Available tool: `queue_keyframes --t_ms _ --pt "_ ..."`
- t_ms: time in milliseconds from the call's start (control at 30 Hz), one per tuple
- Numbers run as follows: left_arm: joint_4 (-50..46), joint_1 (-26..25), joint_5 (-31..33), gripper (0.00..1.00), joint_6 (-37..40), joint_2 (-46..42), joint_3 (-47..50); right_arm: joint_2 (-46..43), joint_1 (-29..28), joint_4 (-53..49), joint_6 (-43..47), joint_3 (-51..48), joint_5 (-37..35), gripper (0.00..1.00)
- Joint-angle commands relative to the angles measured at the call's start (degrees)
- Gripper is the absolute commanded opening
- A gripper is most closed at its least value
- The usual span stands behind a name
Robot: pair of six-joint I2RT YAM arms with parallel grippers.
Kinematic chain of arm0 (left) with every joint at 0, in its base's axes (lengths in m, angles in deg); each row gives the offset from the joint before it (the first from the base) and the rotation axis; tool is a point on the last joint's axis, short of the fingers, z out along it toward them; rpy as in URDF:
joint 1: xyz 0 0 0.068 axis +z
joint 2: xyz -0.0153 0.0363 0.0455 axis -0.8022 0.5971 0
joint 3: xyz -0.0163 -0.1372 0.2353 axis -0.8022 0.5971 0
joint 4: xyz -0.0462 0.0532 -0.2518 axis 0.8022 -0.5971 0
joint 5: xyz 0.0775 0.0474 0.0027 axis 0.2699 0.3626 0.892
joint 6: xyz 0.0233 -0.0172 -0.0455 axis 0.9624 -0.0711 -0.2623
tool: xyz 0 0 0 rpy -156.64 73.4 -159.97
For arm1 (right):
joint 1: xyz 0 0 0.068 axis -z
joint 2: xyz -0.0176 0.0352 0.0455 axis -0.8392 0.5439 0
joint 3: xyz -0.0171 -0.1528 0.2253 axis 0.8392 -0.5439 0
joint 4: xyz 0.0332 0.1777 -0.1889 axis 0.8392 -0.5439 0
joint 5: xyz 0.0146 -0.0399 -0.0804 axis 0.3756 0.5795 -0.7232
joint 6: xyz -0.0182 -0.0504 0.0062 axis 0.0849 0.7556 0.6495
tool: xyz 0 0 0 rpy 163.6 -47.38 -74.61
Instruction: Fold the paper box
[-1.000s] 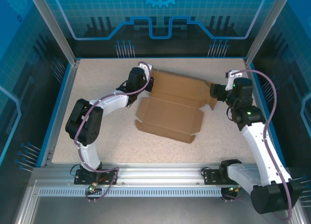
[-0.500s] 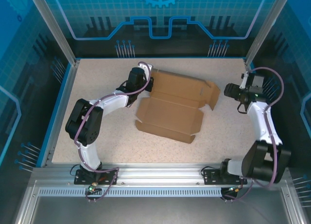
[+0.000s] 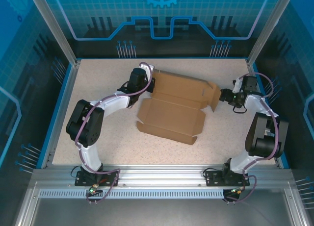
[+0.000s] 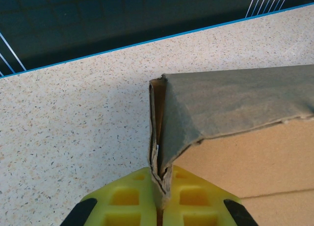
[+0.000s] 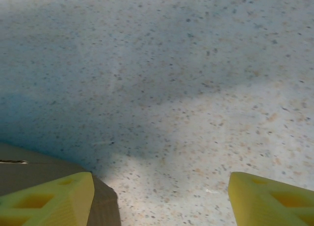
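Left pincer (image 4: 159,199) pinches the paper box (image 4: 235,103) at its corner fold, a grip the overhead view hides under the wrist. Right pincer (image 5: 162,191) is spread beside the box's right flap. The box lies mid-desk (image 3: 98,138).

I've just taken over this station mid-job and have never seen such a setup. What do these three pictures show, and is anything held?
Two white robot arms are bolted at the near edge of a speckled table. The wide picture comes from a camera above and behind them. Each close-up comes from a camera on one wrist, with that arm's yellow fingers at the bottom. On the table lies a half-folded brown paper box. The left gripper is shut on the box's far left corner, and its wrist view shows cardboard pinched between the fingers. The right gripper stands open beside the box's right flap, holding nothing.
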Motion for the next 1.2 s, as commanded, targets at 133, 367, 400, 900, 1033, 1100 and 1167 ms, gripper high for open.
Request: queue_keyframes --t_ms 133,367,400,900,1033,1100,1167 --pt "0.37 -0.2 -0.85 0.0 0.24 -1.39 -0.69 -3.52 -2.57 -0.13 0.07 -2.97 4.41 0.73" --pt "0.41 -0.21 -0.89 0.0 0.14 -1.38 -0.66 -6.95 -4.96 -2.2 0.25 -4.65 3.62 0.73" --pt "0.39 -0.23 -1.01 0.0 0.05 -1.24 -0.76 -7.41 -5.22 -2.34 0.25 -4.91 3.48 0.73" --pt "0.07 -0.29 -1.11 0.0 0.01 -1.3 -1.06 -10.47 -9.17 -4.75 0.77 -7.32 4.06 0.72" --pt "0.04 -0.33 -1.1 0.0 0.03 -1.4 -1.05 -10.59 -10.46 -4.55 0.86 -7.45 4.89 0.72" --pt "0.02 -0.33 -1.05 0.0 0.03 -1.52 -0.92 -10.57 -11.04 -4.42 0.95 -7.29 4.95 0.72" --pt "0.11 -0.28 -1.06 0.0 0.01 -1.56 -0.73 -10.3 -11.08 -3.74 0.95 -7.06 5.09 0.71"
